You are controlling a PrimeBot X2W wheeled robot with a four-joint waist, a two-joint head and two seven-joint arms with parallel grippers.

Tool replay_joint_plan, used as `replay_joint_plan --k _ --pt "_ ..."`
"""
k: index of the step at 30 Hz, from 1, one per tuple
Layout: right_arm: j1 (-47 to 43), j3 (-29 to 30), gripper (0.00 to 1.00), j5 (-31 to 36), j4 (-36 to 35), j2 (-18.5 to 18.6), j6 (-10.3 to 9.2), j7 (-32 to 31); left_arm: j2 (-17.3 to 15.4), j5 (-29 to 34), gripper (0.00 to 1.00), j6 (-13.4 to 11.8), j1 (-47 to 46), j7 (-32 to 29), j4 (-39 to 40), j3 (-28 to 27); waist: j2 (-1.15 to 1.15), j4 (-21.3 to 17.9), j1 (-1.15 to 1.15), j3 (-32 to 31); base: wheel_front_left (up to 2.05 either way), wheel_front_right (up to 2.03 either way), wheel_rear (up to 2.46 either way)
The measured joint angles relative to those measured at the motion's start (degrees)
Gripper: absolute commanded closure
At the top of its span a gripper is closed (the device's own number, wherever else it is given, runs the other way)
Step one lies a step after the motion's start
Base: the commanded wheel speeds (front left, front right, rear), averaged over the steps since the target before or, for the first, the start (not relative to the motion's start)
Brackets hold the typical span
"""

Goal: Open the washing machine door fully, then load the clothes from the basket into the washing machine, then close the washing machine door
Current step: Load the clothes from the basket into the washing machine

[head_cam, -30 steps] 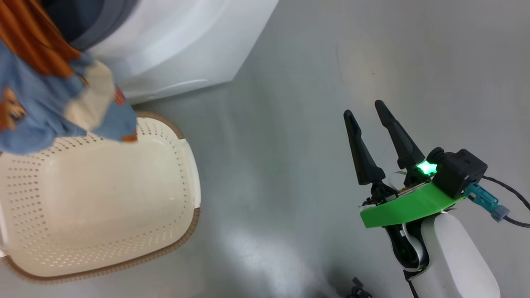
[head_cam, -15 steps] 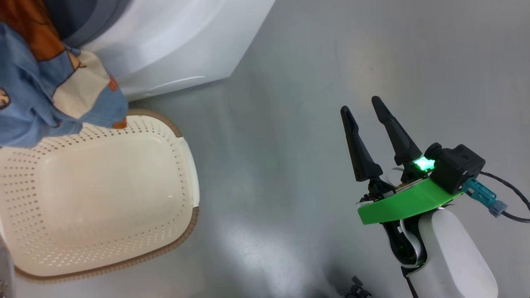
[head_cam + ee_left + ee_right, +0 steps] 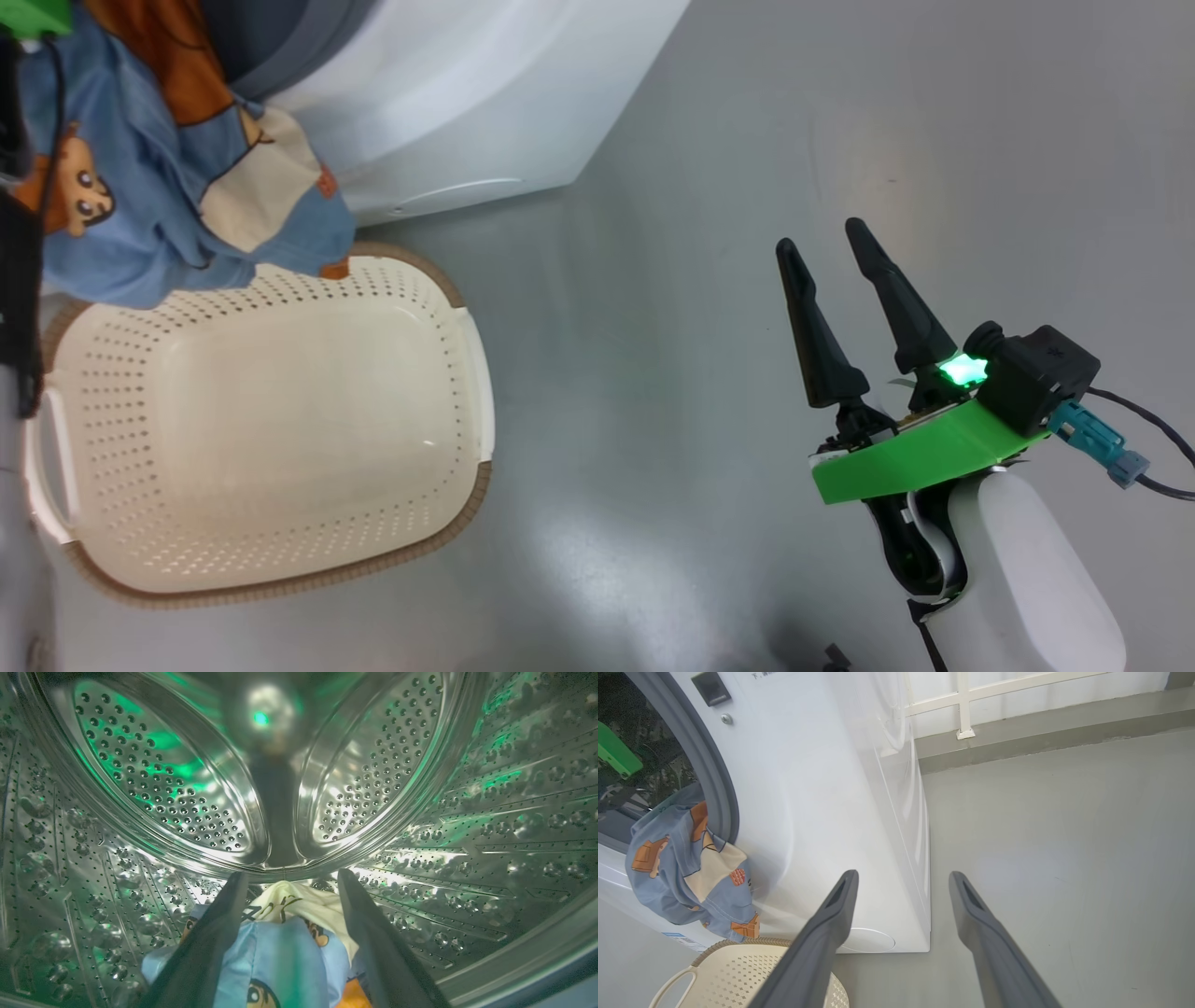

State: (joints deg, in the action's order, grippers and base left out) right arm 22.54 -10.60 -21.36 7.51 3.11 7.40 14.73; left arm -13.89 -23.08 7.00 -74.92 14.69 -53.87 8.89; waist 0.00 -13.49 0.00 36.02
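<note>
Since the basket [image 3: 271,429] in the head view stands bare on the floor [image 3: 653,280], hard against the foot of the washing machine [image 3: 485,112], the unloading part of the job looks done. The clothes [image 3: 177,205] are not fully inside, though: a blue and cream bundle hangs out of the machine's mouth and droops over the basket's far rim. Well apart from all this, toward the right edge of the floor, the right gripper [image 3: 820,238] hovers with its two dark fingers spread and nothing between them.

From the left wrist view, the left gripper [image 3: 293,873] is deep inside the perforated steel drum [image 3: 163,774]. Its fingers stand wide apart. Light-blue fabric and a cream piece with black line drawing lie between and below them on the drum's bottom, loose and not pinched.

Along the right wrist view, the right gripper's fingers again stand open and empty, pointing at the lower front corner of the machine beside the round cover [image 3: 871,940]. A fold of the clothes spills past the grey gasket [image 3: 714,779] and down the white front, ending just above the basket's woven rim.

By this showing, the mouth is uncovered and the load has reached the machine. What seems left is to push the trailing fold fully past the gasket, draw the left arm out, and swing the washing machine door shut. Fabric caught on the gasket would probably stop it from latching.
</note>
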Motion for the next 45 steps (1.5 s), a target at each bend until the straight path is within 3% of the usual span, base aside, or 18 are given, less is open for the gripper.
replay_joint_plan --k 13,20,26,36,45 --pt "0.0 0.9 0.00 -0.5 0.8 0.0 0.00 0.0 -1.4 -2.8 0.00 0.3 13.4 0.0 13.2 1.6 0.00 2.6 0.00 -2.6 0.00 0.00 0.00" --pt "-0.2 1.0 0.00 -0.6 1.2 0.0 0.00 0.0 -2.7 -3.4 0.00 0.3 25.5 0.0 24.3 0.3 0.00 3.0 0.00 -3.6 0.00 0.00 0.00" --pt "-0.2 2.0 0.00 -0.6 1.1 0.1 0.00 0.0 -2.7 -3.4 0.00 -1.7 39.0 0.0 37.2 -2.1 0.00 3.2 0.00 -4.2 0.00 0.00 0.00" --pt "-0.2 2.4 0.00 0.1 0.6 0.1 0.00 0.0 -0.6 -2.9 0.00 -2.7 53.6 0.0 51.1 -6.1 0.00 4.1 0.00 -4.4 0.00 0.00 0.00" --pt "-0.2 3.5 0.00 0.8 -1.2 0.1 0.00 0.0 2.6 -2.3 0.00 -2.0 59.8 0.0 53.1 -7.1 0.00 4.7 0.00 -3.8 0.00 0.00 0.00"
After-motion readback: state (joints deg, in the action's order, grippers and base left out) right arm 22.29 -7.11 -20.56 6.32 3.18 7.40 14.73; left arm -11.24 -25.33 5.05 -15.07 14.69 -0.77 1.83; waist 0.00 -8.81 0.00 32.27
